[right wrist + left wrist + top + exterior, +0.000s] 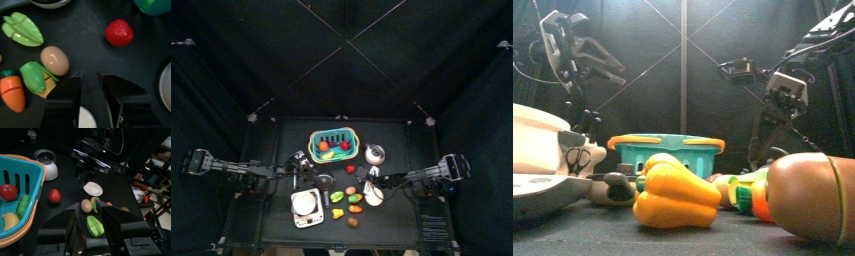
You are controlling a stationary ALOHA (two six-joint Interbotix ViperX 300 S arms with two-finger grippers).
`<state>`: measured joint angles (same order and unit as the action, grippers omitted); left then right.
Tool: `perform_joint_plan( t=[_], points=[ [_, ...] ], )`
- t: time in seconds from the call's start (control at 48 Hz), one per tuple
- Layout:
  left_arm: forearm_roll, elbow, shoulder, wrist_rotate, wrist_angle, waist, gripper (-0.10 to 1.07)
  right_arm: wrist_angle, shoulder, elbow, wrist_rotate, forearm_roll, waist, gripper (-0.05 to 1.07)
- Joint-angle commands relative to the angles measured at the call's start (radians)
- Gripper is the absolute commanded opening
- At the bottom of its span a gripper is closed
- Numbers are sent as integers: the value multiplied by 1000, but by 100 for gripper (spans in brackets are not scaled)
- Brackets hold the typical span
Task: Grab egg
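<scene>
The egg (93, 189) is a small tan oval lying on the black table, right beside the right arm's jaws. From above, the egg (373, 197) lies just in front of my right gripper (370, 182). In the right wrist view my right gripper (90, 75) stands open low over the table. A white curve, apparently a plate (85, 119), shows low between its jaws, mostly hidden. My left gripper (92, 209) hangs open near the basket and holds nothing. A green toy (93, 225) on the table shows through its gap.
A teal basket (333, 145) with toy fruit stands at the back, a white kettle (376, 153) to its right. A white scale (305, 205) sits front left. Near the right gripper lie a tan oval (55, 60), a red fruit (120, 32), a carrot (12, 92) and a corn cob (23, 30).
</scene>
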<state>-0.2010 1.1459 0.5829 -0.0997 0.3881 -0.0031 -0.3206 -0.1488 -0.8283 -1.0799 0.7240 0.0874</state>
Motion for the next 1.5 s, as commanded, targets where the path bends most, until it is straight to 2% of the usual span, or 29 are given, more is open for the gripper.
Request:
perform_joint_plan(
  t=[0.0, 0.25, 0.729, 1.229, 1.479],
  points=[
    [2, -11, 0, 0, 8, 2, 74, 57, 0, 18, 0, -8, -5, 71],
    [0, -8, 0, -2, 9, 2, 74, 78, 18, 38, 3, -12, -3, 76],
    [0, -2, 0, -5, 9, 3, 74, 114, 37, 63, 11, -9, 8, 91],
    [-17, 9, -2, -5, 9, 3, 74, 158, 141, 104, 14, 0, 6, 94],
    [-18, 15, -2, -5, 9, 3, 74, 179, 158, 112, 14, -6, 0, 94]
  ],
)
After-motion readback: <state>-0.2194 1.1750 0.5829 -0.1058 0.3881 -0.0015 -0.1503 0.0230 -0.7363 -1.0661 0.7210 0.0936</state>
